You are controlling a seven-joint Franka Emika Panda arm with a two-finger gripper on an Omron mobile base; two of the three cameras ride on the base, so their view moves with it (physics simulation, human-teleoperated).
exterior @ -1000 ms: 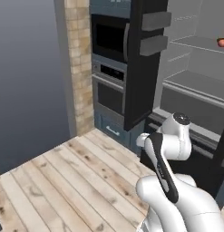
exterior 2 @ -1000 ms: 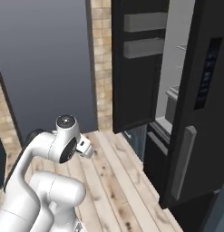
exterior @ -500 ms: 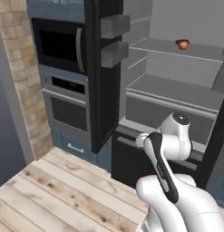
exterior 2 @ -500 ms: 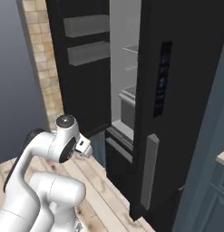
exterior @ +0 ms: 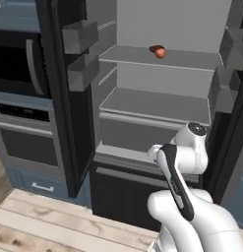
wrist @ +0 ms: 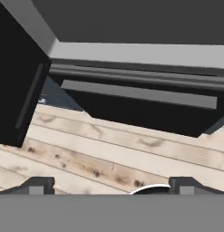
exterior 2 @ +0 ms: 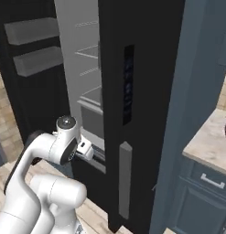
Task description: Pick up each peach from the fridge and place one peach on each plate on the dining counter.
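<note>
Between the earlier frames and this one the whole scene had shifted in both base views, so the cameras had moved with the base: the fridge [exterior: 157, 98] now stood squarely ahead in the left base view, where it had previously sat off to the right.

One peach [exterior: 161, 52] lay on the upper shelf [exterior: 162, 58] of the fridge, toward the back and near the centre. A darker item lay just beside it on its left, too small to identify. The second shelf [exterior: 155, 104] below carried nothing visible. The left fridge door [exterior: 69, 98] stood open, with two grey door bins [exterior: 81, 54] on its inner face. A built-in oven [exterior: 24, 123] stood to the left of that door.

The arm [exterior: 179, 167] was folded low in front of the fridge's lower compartment, its wrist at about the height of the lowest shelf edge, well below the peach. The hand [wrist: 111, 186] pointed down toward the wooden floor [wrist: 109, 154] and the dark bottom drawer front [wrist: 140, 106]. Its two fingertips [wrist: 38, 185] were spread wide apart with nothing between them.

In the right base view, the right fridge door [exterior 2: 132, 114] blocked most of the interior, and a stone worktop [exterior 2: 210, 141] edge appeared at far right.
</note>
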